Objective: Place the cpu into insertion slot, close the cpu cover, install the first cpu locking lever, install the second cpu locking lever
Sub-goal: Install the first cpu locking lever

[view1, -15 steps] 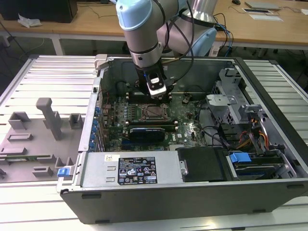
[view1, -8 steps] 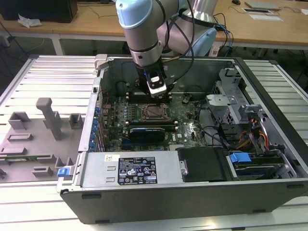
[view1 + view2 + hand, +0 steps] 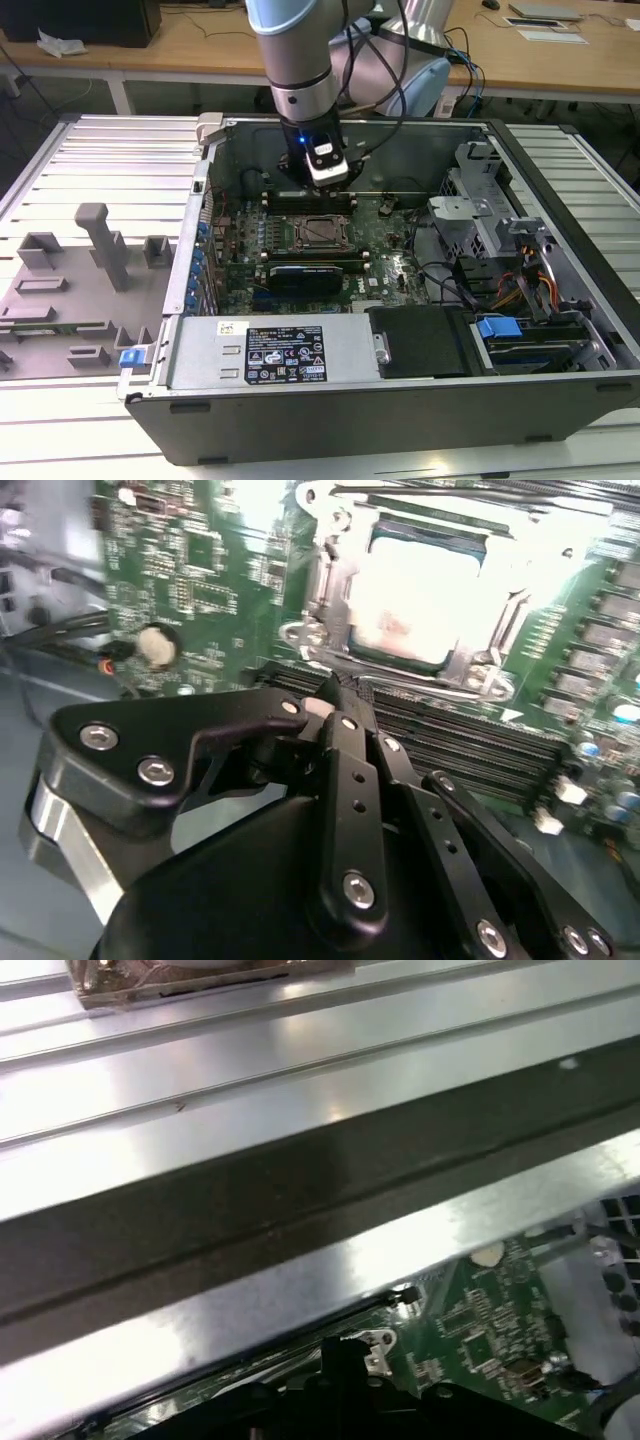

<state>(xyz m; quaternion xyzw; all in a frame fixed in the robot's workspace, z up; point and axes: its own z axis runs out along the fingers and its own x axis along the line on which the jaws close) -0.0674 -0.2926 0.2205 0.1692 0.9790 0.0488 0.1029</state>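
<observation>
Gripper: gripper [image 3: 335, 705] hangs from the arm inside the open computer case [image 3: 560, 390], over the green motherboard [image 3: 390, 270]; in the second wrist view its black fingers [image 3: 345, 770] are pressed together with nothing between them, tips just short of the socket
Memory slots: long black memory slots [image 3: 450, 735] lie under the fingers, beside the socket
Cpu: cpu [image 3: 420, 600] sits flat in the insertion slot [image 3: 320, 231], its pale metal top glaring under the light
Cpu cover: cpu cover [image 3: 340, 645] lies down around the chip as a silvery frame
Levers: whether either locking lever is latched I cannot tell
Risk: closed tips near the frame may slip off a thin lever and scrape the board; glare hides the frame's edges
</observation>
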